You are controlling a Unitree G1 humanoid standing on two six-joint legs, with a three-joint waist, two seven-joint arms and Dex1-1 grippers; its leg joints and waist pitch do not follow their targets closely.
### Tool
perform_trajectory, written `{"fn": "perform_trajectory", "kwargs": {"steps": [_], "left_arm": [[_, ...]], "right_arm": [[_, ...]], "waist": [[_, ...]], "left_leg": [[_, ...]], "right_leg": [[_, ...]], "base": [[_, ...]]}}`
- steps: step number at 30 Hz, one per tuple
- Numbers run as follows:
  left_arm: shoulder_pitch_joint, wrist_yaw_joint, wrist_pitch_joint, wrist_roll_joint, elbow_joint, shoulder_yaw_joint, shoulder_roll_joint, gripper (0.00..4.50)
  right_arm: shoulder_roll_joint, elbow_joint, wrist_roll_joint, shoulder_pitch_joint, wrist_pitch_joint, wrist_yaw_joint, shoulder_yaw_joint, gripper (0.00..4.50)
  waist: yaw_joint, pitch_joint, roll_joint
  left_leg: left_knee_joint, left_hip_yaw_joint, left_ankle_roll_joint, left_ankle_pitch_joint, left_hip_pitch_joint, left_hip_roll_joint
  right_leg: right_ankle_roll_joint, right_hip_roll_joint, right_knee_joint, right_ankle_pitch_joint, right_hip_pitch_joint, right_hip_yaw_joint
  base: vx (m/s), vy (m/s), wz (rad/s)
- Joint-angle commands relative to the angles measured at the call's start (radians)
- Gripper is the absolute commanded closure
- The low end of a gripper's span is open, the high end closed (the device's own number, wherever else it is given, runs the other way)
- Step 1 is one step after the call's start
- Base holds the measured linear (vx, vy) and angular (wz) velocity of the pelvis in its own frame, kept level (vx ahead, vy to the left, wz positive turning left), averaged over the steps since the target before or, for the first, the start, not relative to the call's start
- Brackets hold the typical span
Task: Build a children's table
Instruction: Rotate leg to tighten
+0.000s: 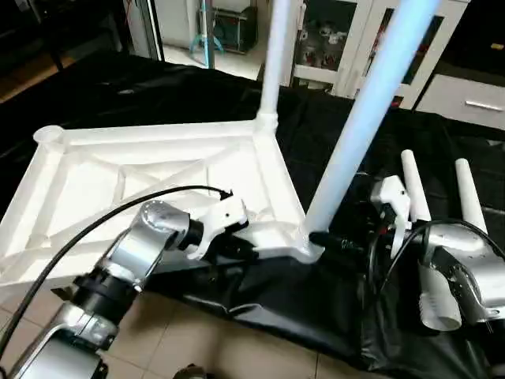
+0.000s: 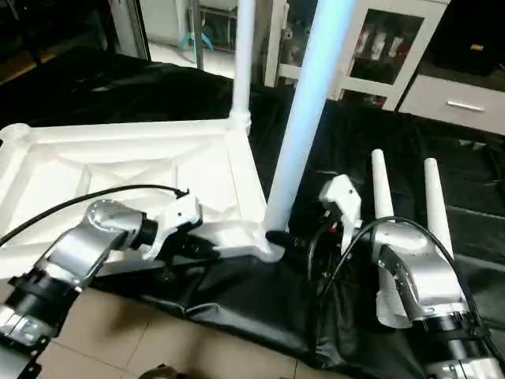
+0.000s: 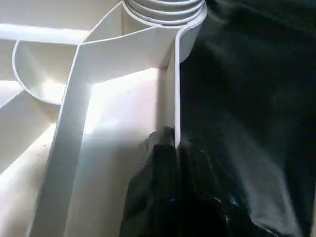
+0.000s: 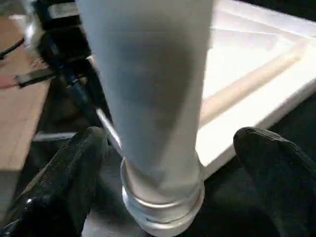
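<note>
Tabletop (image 1: 158, 189) lies upside down on the black cloth (image 1: 331, 316), ribbed underside up. Two legs are seated: far leg (image 1: 276, 55) upright in its corner socket, near leg (image 1: 371, 110) standing in the corner socket (image 1: 304, 245) closest to me, leaning a little in the head view. Two spare legs (image 1: 442, 189) lie on the cloth to my right, side by side.

I read it all as thin hollow plastic: light, fairly stiff, smooth and likely slippery under rubber pads. The tabletop would slide on the cloth if twisted unbraced.

Left gripper (image 3: 170, 148) is pinched on the tabletop's edge wall just beside the near socket, one finger either side of the thin rim. A good brace point, since the wall is ribbed there.

Right gripper (image 4: 173, 168) sits wide, fingers (image 4: 74, 163) standing off either side of the near leg's base, not touching it. Threads show at the collar, so I judge the leg is not fully wound in. Best hold is low, just above the collar, where the tube is thickest and leverage on the socket is least.

Behind: cabinets (image 1: 347, 39).
</note>
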Motion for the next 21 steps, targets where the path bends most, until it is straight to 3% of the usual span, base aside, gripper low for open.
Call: {"fn": "perform_trajectory", "kwargs": {"steps": [1,5,21], "left_arm": [[-0.003,-0.044,-0.016,-0.044,-0.045,-0.013,-0.006,4.5],[-0.003,-0.052,-0.012,-0.046,-0.051,-0.015,0.0,4.5],[-0.004,-0.067,-0.005,-0.042,-0.06,-0.021,0.008,4.5]], "right_arm": [[-0.014,-0.002,-0.014,-0.019,-0.023,0.037,0.016,0.04],[-0.011,0.02,-0.022,-0.041,-0.038,0.069,0.035,0.04],[-0.01,0.096,-0.041,-0.074,-0.076,0.153,0.072,1.23]], "waist": [[-0.001,-0.072,-0.004],[-0.001,-0.075,-0.006],[0.002,-0.077,-0.005]], "left_leg": [[-0.07,-0.027,0.067,-0.138,0.016,0.068],[-0.068,-0.027,0.072,-0.118,0.013,0.066],[-0.065,-0.027,0.077,-0.112,0.013,0.066]], "right_leg": [[-0.24,-0.078,-0.067,-0.128,0.054,0.063],[-0.243,-0.078,-0.063,-0.108,0.057,0.062],[-0.252,-0.076,-0.059,-0.091,0.058,0.061]], "base": [[0.0,0.0,0.0],[0.0,0.0,0.0],[0.0,0.0,0.0]]}}
